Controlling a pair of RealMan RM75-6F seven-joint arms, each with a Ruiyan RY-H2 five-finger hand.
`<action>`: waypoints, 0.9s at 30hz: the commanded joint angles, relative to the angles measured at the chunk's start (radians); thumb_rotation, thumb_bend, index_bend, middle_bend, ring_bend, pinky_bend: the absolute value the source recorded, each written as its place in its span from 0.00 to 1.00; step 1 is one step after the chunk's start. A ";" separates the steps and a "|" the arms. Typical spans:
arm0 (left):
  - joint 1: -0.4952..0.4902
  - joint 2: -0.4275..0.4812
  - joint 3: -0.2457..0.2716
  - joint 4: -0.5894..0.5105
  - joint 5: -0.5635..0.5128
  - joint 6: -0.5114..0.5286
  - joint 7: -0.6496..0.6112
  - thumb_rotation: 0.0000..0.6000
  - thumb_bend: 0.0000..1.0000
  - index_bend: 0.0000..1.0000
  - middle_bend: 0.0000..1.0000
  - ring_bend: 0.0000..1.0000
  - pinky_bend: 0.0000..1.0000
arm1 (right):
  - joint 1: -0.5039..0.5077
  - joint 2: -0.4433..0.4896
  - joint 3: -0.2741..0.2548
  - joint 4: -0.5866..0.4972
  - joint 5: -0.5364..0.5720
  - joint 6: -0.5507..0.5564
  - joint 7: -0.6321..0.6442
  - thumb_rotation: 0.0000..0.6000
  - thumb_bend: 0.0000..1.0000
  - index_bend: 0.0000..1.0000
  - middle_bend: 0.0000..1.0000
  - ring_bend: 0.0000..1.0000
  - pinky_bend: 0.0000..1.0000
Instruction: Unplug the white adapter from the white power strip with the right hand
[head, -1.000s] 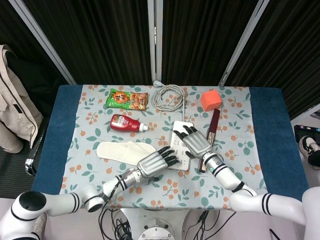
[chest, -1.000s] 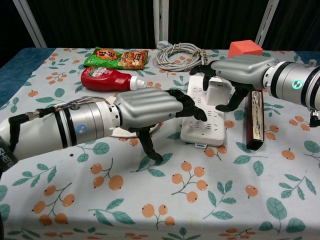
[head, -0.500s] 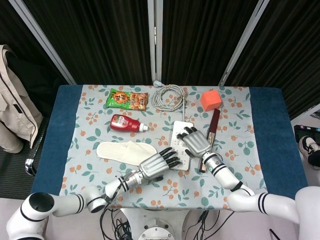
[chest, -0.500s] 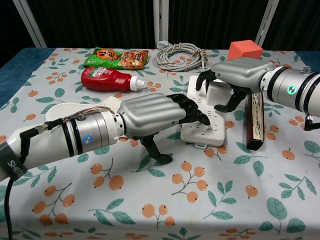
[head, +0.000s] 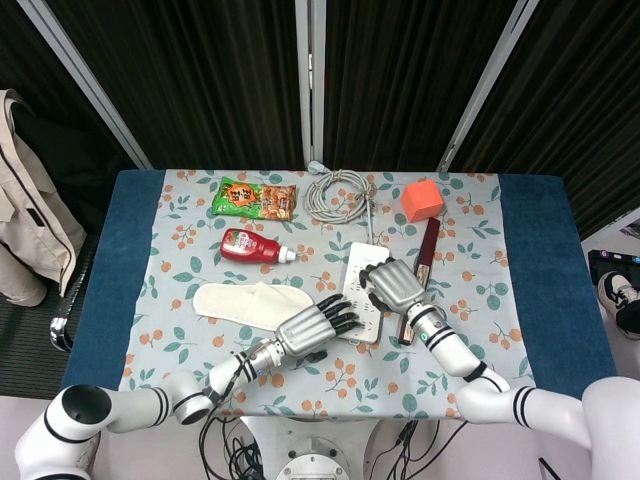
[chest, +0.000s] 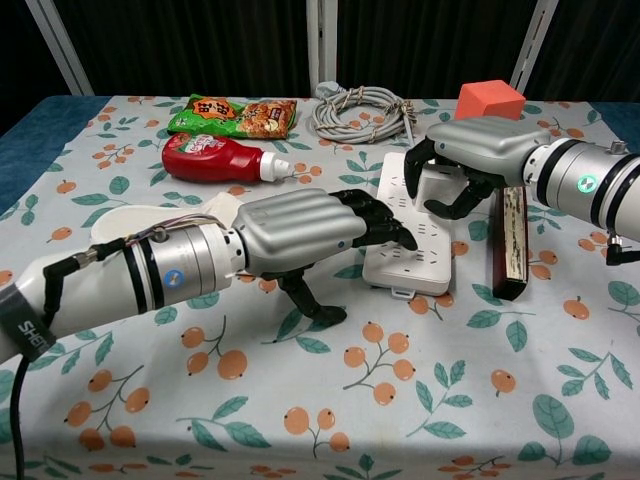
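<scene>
The white power strip (head: 357, 262) (chest: 410, 265) lies flat in the middle of the flowered cloth. The white adapter (chest: 441, 186) stands on its far half. My right hand (head: 395, 285) (chest: 478, 150) is over it, and its dark fingers grip the adapter from both sides. In the head view the hand hides most of the adapter. I cannot tell whether the plug is still seated. My left hand (head: 312, 329) (chest: 300, 228) reaches in from the left, its stretched fingertips pressing on the strip's near half.
A dark red bar (head: 427, 255) (chest: 510, 245) lies just right of the strip. Behind are an orange block (head: 423, 200) (chest: 490, 98), a coiled grey cable (head: 338, 193) (chest: 360, 112), a green snack bag (head: 255, 199) and a ketchup bottle (head: 255, 247) (chest: 215, 158). A white cloth (head: 245, 304) lies at the left.
My right hand's fingers have curled from spread above the adapter to closed around it. The left hand has come down onto the strip.
</scene>
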 joint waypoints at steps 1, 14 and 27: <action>-0.002 0.001 0.002 0.000 -0.002 -0.003 -0.002 1.00 0.07 0.13 0.14 0.05 0.04 | -0.010 -0.009 -0.006 0.022 -0.036 0.019 0.045 1.00 0.52 0.87 0.66 0.49 0.39; -0.013 0.004 0.008 -0.002 -0.021 -0.027 -0.011 1.00 0.07 0.13 0.14 0.05 0.04 | -0.055 -0.029 -0.030 0.096 -0.146 0.104 0.211 1.00 0.58 0.94 0.70 0.53 0.43; -0.006 0.047 -0.004 -0.060 -0.015 0.030 0.011 1.00 0.07 0.13 0.14 0.05 0.04 | -0.120 0.029 0.010 0.040 -0.194 0.263 0.310 1.00 0.58 0.93 0.70 0.52 0.44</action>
